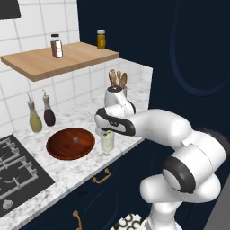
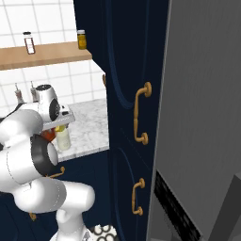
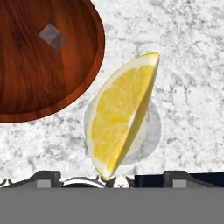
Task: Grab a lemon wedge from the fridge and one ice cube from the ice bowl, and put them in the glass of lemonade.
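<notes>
End effector (image 3: 112, 175) released, jaws wide: bright yellow lemon wedge (image 3: 120, 113) directly below, over the clear lemonade glass (image 3: 153, 131), long axis running one to seven o'clock; dark wooden ice bowl (image 3: 48, 65) at ten o'clock.

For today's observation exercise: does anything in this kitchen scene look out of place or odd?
No. The bright yellow lemon wedge hangs over the small clear glass of lemonade, an ordinary garnish. Nothing looks spilled or broken.
</notes>
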